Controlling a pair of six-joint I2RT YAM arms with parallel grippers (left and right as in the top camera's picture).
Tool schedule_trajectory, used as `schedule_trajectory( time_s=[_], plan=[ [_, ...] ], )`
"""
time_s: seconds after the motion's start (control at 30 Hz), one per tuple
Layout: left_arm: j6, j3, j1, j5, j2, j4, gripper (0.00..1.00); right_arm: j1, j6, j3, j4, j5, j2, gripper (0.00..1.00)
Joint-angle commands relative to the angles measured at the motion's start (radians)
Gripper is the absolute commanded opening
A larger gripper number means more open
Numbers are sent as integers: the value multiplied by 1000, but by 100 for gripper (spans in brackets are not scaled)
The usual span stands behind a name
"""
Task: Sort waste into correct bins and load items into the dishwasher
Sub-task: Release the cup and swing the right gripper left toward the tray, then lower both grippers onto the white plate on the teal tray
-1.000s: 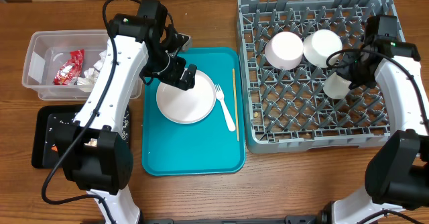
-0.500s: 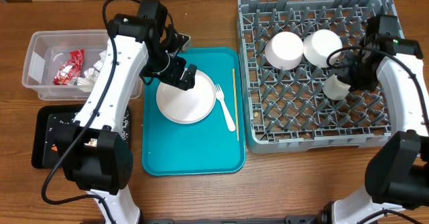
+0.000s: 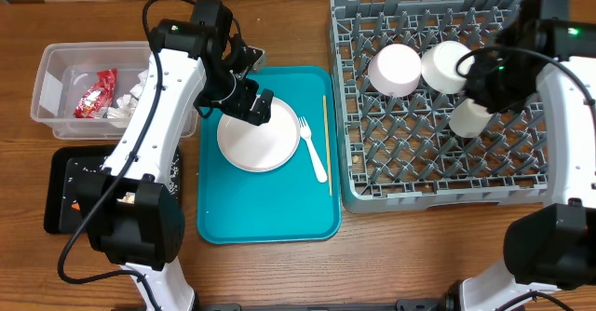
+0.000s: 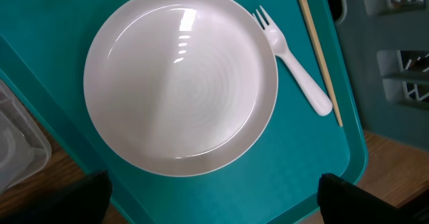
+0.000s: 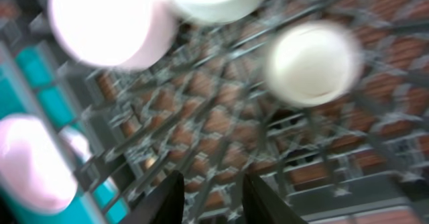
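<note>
Overhead, the bench (image 3: 419,255) carries the grey dish rack (image 3: 419,167), the landmark here. A second ago the right arm was low inside the rack with its tool at the small cup (image 3: 466,118). Now that arm has lifted, and the cup is left on the lattice just in front of the two bowls (image 3: 396,69) at the rack's far side.

The blurred right wrist view shows the right tool (image 5: 212,180) with its fingers narrowly parted and nothing between them, the cup off to one side. This reads as a finished release, so the cup and bowls count as loaded.

The teal tray (image 3: 265,209) sits just left of the rack. The clear tub (image 3: 56,64), holding the red wrapper (image 3: 95,92) and napkins (image 3: 126,101), and the black tray (image 3: 60,185) lie further left.

On the teal tray the plate (image 3: 258,139), the fork (image 3: 313,153) and the wooden stick (image 3: 327,143) are still to be loaded, the stick nearest the rack. The left tool (image 4: 211,187) has not moved. It hangs over the plate, spread wide and empty. The plate looks the likely next load.
</note>
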Motion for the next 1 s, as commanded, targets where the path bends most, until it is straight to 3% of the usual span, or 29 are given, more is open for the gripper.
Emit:
schedule_trajectory(
  time_s=[0.0,0.57,0.97],
  plan=[
    [-14,21,-6,-2,-26,0,100,80,-48,16,-15,-90,-25,32],
    [-14,21,-6,-2,-26,0,100,544,-47,-132,70,-89,-25,33],
    [-14,21,-6,-2,-26,0,100,693,-43,-232,83,-40,-25,33]
  ],
)
